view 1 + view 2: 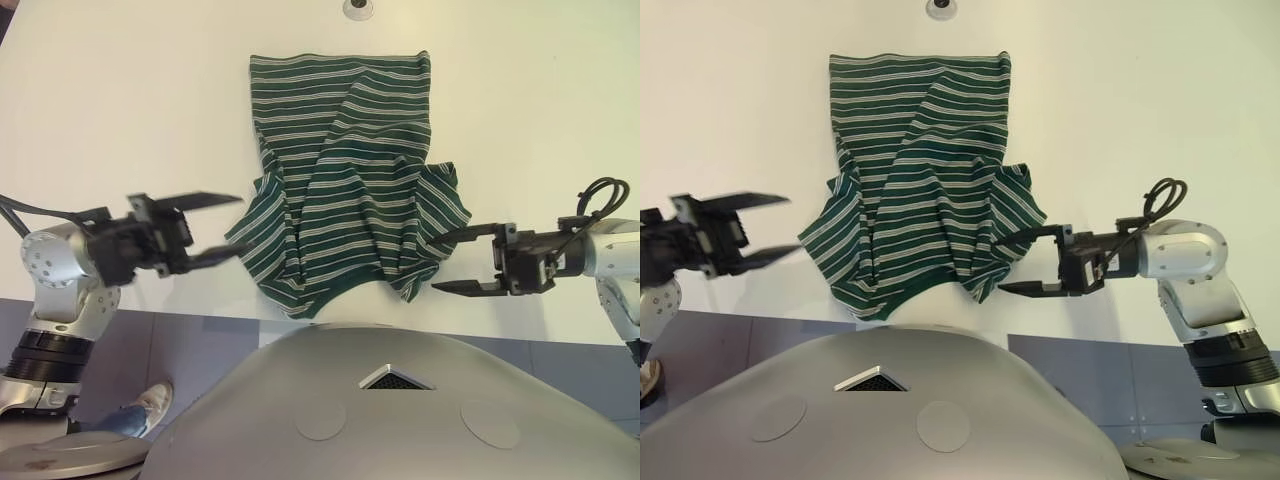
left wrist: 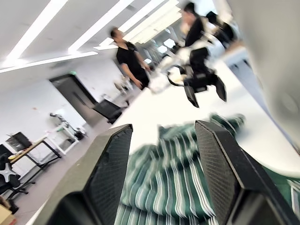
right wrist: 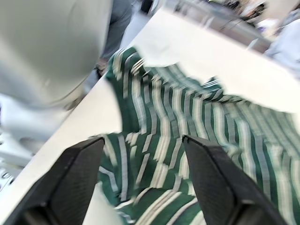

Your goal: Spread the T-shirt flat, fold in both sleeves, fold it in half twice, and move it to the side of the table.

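At the near edge of the white worktop (image 1: 120,120), the left fingers (image 1: 205,199) stand wide apart and hold nothing, their tips right at the left side of the T-shirt (image 1: 345,170); contact cannot be told. Opposite them, the right fingers (image 1: 465,232) are equally wide and empty, tips just beside the right sleeve. Between both, the green, white-striped T-shirt lies rumpled mid-worktop, its far end fairly flat, its near end bunched in folds reaching the worktop's near edge.

A round fitting (image 1: 357,8) on the table's (image 1: 120,120) far edge is cut off; fingers (image 3: 213,187) of the right gripper (image 3: 143,139) cover part of the T-shirt (image 3: 164,108).
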Robot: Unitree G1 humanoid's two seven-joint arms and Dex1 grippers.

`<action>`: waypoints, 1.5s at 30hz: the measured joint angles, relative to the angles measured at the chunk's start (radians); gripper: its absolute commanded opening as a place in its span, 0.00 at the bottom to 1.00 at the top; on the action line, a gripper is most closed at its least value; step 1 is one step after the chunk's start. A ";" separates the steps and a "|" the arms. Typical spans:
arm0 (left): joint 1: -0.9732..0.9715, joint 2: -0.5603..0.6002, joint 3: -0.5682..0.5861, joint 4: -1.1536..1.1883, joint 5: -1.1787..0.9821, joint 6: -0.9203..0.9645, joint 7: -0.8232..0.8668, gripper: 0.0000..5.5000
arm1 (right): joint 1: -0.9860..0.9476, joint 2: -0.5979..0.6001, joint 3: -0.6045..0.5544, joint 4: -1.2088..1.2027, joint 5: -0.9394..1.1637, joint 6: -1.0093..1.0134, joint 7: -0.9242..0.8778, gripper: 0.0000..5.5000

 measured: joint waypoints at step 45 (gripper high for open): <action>-0.308 0.026 -0.155 0.686 1.298 -0.285 0.887 0.44 | -0.201 -0.009 -0.013 0.486 -0.578 -0.148 -0.464 0.57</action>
